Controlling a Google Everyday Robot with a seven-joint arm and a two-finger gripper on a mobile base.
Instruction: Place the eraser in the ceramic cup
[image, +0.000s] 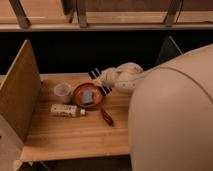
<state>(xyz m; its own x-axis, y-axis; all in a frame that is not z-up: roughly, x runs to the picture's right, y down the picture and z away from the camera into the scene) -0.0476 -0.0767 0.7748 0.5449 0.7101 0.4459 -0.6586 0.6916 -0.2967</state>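
From where I stand, the eraser (88, 96), which I take to be the small blue block, lies flat inside the reddish-brown bowl (76, 100) near the middle of the wooden table (75, 137). The gripper (98, 81) is above and beyond it, at the bowl's far right side, on the end of the pale arm (125, 77) that reaches in from the right. Its two dark, pale-striped fingers (95, 74) are spread wide and run parallel. One is past the bowl's far rim and the other crosses the right rim. I see nothing between them, so the gripper is carrying nothing. I cannot tell whether the lower finger touches the rim or only hangs over it, nor how high the gripper is above the eraser. The eraser sits to the near left of the gap between the fingers, not inside it. The ceramic cup (62, 92), small and pale, stands upright just to the left of the bowl, on the side away from the gripper. In front of the cup a white tube (66, 110) lies on its side. A slim red thing (106, 117) lies on the table off the bowl's near right. A tall wooden board (19, 90) stands on edge along the table's left side. The robot's big pale body (172, 115) fills the right foreground.
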